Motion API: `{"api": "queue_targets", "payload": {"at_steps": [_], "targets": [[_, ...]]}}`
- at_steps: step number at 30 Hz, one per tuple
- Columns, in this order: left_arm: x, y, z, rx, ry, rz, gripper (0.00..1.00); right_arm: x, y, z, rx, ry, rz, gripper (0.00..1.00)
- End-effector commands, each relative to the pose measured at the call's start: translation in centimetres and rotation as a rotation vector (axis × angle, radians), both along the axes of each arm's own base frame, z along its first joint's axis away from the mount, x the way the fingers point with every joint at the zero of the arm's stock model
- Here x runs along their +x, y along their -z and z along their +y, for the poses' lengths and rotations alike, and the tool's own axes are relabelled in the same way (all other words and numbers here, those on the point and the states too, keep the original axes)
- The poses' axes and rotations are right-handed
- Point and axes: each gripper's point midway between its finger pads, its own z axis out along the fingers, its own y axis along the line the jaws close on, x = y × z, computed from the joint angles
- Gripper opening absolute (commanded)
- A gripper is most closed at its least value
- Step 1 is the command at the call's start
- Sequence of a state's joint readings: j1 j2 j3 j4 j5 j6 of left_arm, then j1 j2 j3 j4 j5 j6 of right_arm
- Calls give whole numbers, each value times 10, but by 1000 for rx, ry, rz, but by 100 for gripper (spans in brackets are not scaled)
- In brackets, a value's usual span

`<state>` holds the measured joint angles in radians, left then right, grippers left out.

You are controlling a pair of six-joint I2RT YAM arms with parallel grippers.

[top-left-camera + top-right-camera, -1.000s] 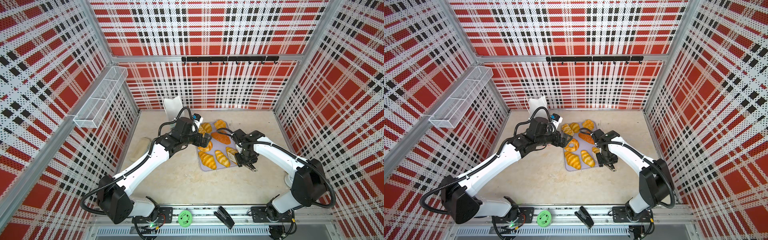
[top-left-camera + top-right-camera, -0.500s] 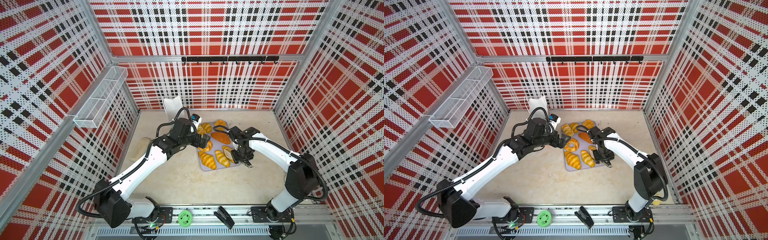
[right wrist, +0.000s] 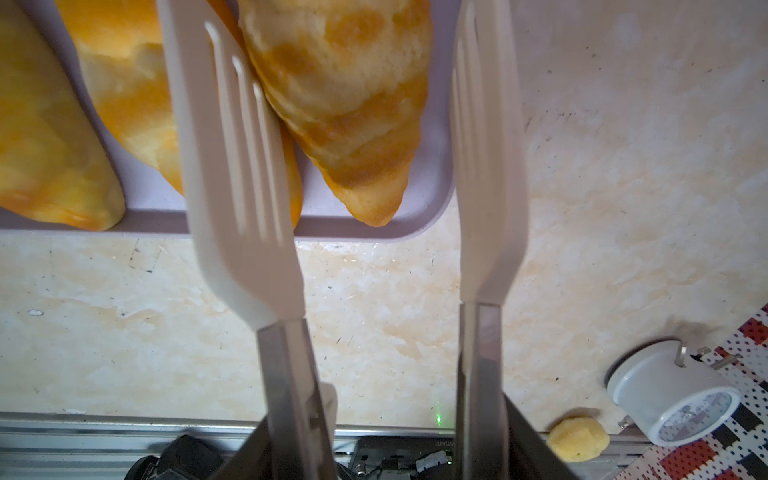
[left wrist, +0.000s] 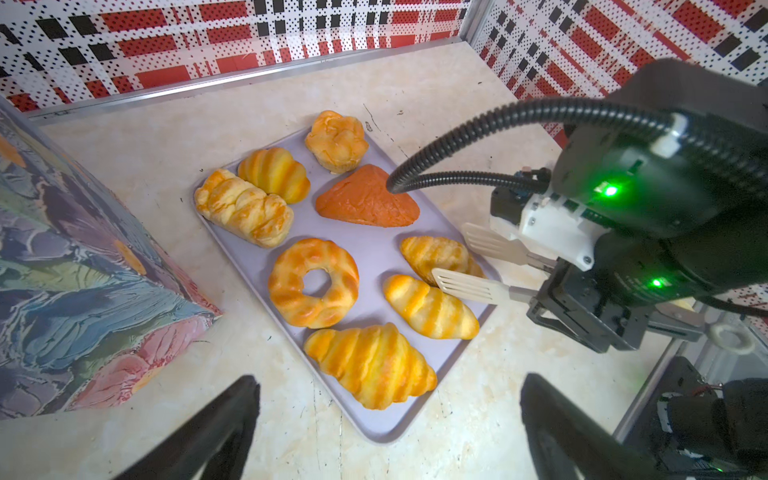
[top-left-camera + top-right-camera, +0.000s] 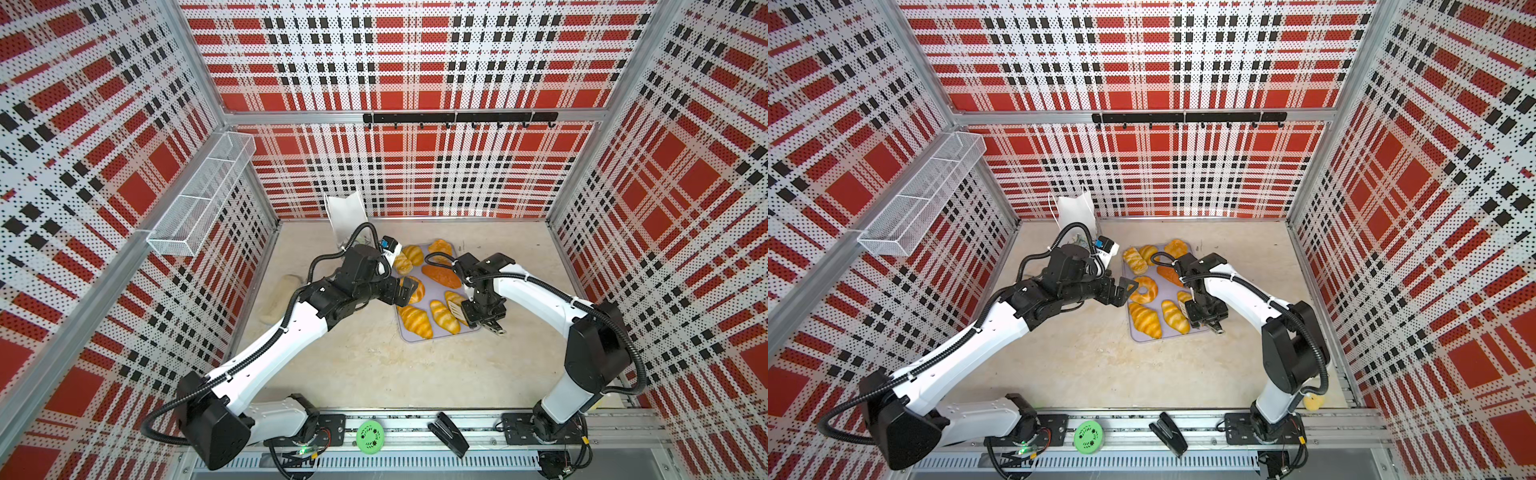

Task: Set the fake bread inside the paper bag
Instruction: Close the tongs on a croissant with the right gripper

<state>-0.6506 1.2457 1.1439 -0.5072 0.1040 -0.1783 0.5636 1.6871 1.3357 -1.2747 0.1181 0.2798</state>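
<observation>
On a beige marbled tabletop (image 4: pixel 166 137) walled by red plaid panels (image 5: pixel 415 62), a lavender tray (image 4: pixel 374 249) carries all eight pieces of the fake bread (image 4: pixel 370 365): croissants, a braided roll (image 4: pixel 243 208), a round bun (image 4: pixel 336 141), a ring doughnut (image 4: pixel 286 286) and an orange-brown triangular piece (image 4: pixel 365 199). The paper bag (image 4: pixel 83 270), floral outside and white inside, stands just beside the tray's far left corner, close to the back wall and not touching the tray. In both top views its mouth faces up.

The left gripper (image 5: pixel 1125 293) hovers at the tray's left edge next to the ring doughnut, its jaws spread wide and holding nothing. The right gripper (image 3: pixel 386 451) is clamped on a pair of metal tongs (image 4: pixel 465 284) with white slotted blades. The blades stand apart over the tray's near right corner, straddling a small croissant (image 3: pixel 345 104). One blade sits between it and the neighbouring striped roll (image 4: pixel 430 307). The other hangs outside the tray's rim, with a gap between it and the croissant.

A pale beige block (image 5: pixel 278 299) lies on the table's left side, well apart from the tray. A small pale-yellow lump (image 5: pixel 1313 402) sits at the front right corner.
</observation>
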Motion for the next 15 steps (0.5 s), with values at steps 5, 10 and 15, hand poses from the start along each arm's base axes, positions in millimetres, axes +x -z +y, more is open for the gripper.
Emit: {"api": "queue_targets", "payload": {"at_steps": [5, 10, 15], "targets": [[-7, 1, 7, 14, -17, -3, 99, 7, -4, 6, 0, -35, -6, 59], [-6, 1, 8, 19, -24, -9, 99, 5, -2, 2, -14, -41, 3, 57], [-6, -2, 10, 28, -28, -19, 99, 4, -5, 1, -22, -49, 9, 50]]}}
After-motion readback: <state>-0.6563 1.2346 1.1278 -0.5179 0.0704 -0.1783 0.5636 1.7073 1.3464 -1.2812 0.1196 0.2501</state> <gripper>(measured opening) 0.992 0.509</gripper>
